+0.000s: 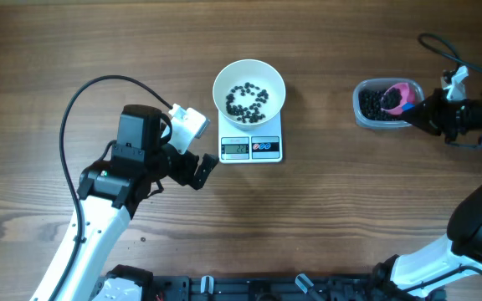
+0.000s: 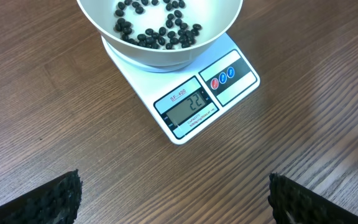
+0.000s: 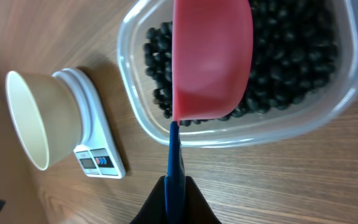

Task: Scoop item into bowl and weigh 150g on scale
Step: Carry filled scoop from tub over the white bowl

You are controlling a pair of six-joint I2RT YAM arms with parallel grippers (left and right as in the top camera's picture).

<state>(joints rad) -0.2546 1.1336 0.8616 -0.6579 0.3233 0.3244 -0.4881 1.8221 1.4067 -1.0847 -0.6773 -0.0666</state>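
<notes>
The white bowl [image 1: 249, 88] stands on the white scale [image 1: 251, 148] with a thin layer of black beans [image 1: 248, 99] in it. From the left wrist, the bowl [image 2: 160, 31] and the scale's lit display [image 2: 191, 107] lie just ahead of my left gripper [image 2: 176, 199], open wide over bare wood. At the right, a clear tub [image 1: 365, 109] holds the mass of beans [image 3: 291, 56]. My right gripper [image 3: 174, 199] is shut on the blue handle [image 3: 174, 155] of a pink scoop [image 3: 213, 59], which hangs over the tub, underside facing the camera.
The left arm [image 1: 107, 184] and its black cable [image 1: 82, 92] occupy the table's left side. The right arm [image 1: 475, 226] reaches in from the right edge, with cables [image 1: 442, 46] behind it. Bare wood lies between scale and tub.
</notes>
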